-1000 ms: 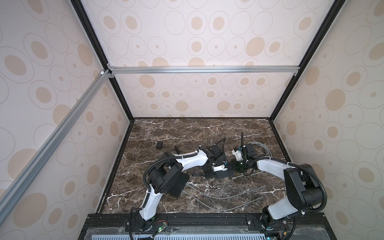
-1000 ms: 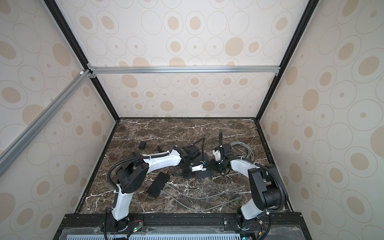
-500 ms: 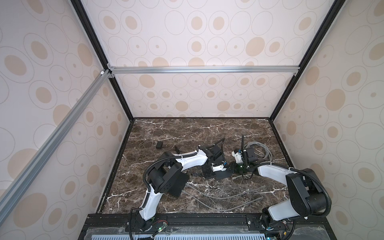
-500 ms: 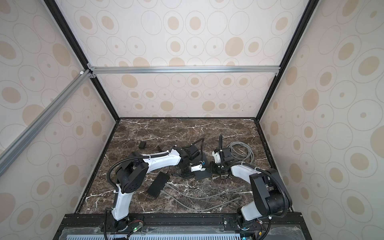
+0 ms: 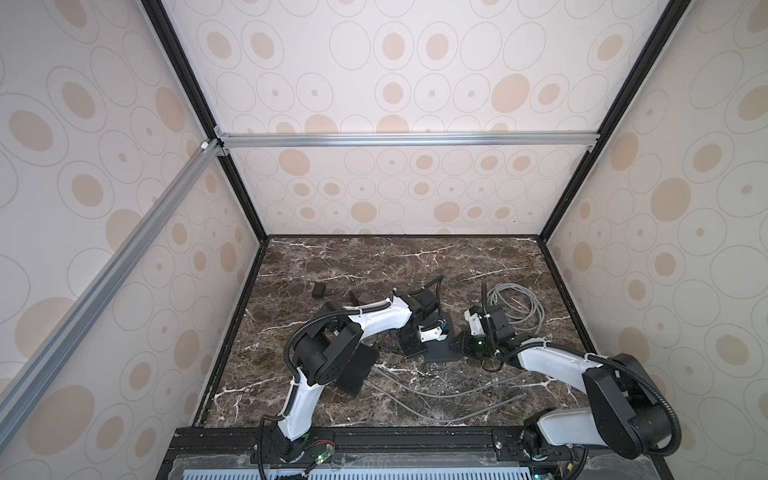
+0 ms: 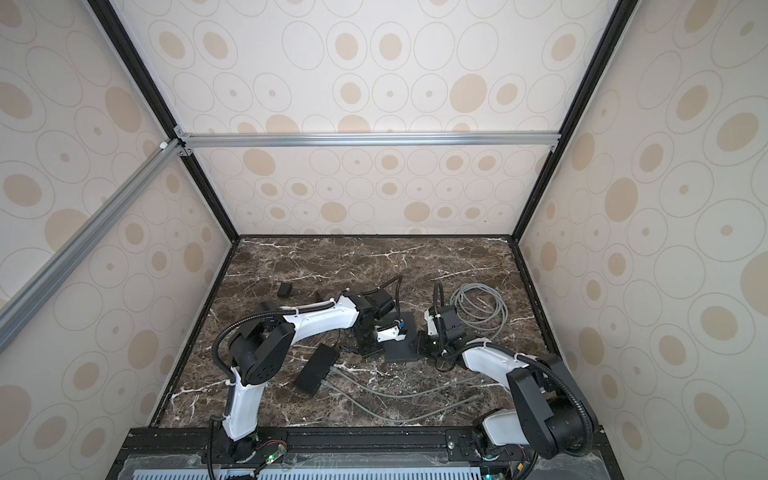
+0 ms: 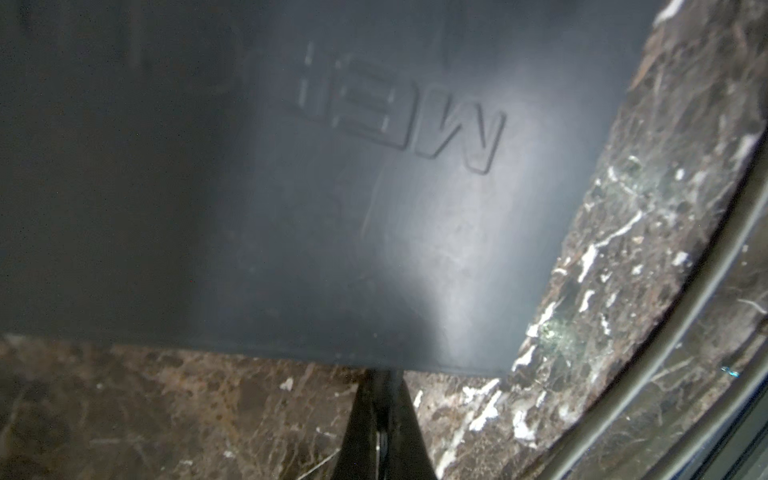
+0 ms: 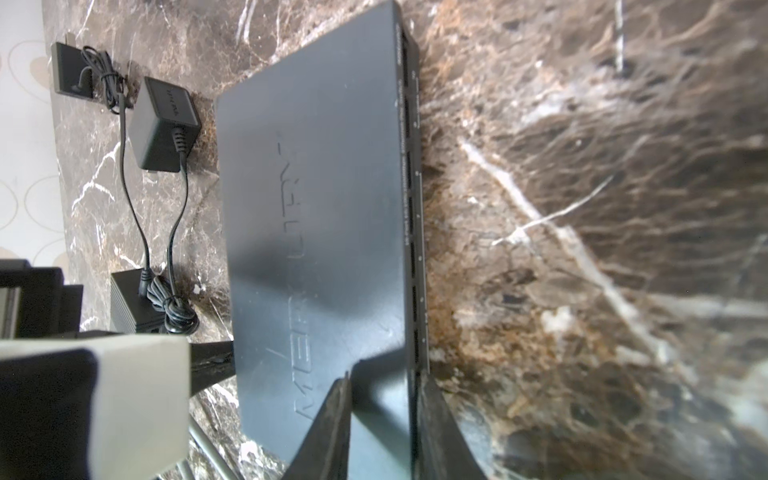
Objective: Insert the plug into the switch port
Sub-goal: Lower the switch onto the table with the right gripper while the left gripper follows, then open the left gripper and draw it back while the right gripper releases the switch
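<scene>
A lab test booth: patterned wall panels (image 5: 395, 199), aluminium frame bar (image 5: 407, 139), marble-look tabletop (image 5: 374, 262), robot arms (image 5: 374, 323).

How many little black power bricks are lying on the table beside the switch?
3. One power brick lies beside the switch's portless edge; a third with a bundled cord lies further along that edge; a flatter one sits nearer the wall. Others may be hidden.

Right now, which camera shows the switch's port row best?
The right wrist view: the port row runs along the switch edge, close up. The left wrist view shows only its lettered top; in both top views it is a small dark slab.
</scene>
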`<state>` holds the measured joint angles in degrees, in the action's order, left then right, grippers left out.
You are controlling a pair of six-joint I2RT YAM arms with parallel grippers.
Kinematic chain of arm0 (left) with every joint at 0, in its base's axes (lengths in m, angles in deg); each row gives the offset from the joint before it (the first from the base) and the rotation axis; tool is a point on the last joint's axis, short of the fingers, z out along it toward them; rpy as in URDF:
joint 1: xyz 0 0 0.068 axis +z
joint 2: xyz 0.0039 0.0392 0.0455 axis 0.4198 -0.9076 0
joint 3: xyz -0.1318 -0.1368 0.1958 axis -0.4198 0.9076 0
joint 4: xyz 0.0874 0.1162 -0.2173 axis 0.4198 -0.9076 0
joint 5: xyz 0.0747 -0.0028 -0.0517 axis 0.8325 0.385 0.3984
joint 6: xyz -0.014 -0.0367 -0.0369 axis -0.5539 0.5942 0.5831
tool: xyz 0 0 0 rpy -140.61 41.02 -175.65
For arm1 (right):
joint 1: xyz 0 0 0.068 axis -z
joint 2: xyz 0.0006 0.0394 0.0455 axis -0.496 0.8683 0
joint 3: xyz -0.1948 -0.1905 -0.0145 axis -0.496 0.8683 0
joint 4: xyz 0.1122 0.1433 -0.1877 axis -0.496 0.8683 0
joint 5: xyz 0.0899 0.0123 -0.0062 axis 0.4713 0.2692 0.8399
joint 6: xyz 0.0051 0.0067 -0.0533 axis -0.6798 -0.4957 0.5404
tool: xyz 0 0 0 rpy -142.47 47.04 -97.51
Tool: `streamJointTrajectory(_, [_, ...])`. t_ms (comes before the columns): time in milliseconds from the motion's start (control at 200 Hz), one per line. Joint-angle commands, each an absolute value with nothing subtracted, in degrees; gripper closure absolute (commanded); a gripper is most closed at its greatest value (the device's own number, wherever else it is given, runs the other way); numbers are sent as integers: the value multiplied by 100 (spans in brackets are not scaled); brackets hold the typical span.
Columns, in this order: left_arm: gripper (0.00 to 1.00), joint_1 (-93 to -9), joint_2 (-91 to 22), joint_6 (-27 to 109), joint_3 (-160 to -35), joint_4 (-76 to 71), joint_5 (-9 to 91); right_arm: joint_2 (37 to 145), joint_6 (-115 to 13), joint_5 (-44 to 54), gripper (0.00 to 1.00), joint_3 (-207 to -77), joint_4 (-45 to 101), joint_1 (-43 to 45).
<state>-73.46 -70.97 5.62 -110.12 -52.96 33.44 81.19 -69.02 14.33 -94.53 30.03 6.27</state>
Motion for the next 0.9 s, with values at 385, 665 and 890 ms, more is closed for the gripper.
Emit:
streamJointTrajectory(385, [100, -6614, -8313, -101, -12087, -4437, 3565, 8276, -7684, 2320, 71, -9266, 2420, -109])
streamJointTrajectory(665, [100, -6217, -8589, -147, -12531, -4596, 3431, 9037, -7624, 2455, 70, -9873, 2189, -133])
streamJointTrajectory(890, [100, -6152, -8392, -75, -12225, -4502, 3600, 9259, -7136, 2331, 66, -10602, 2896, -86])
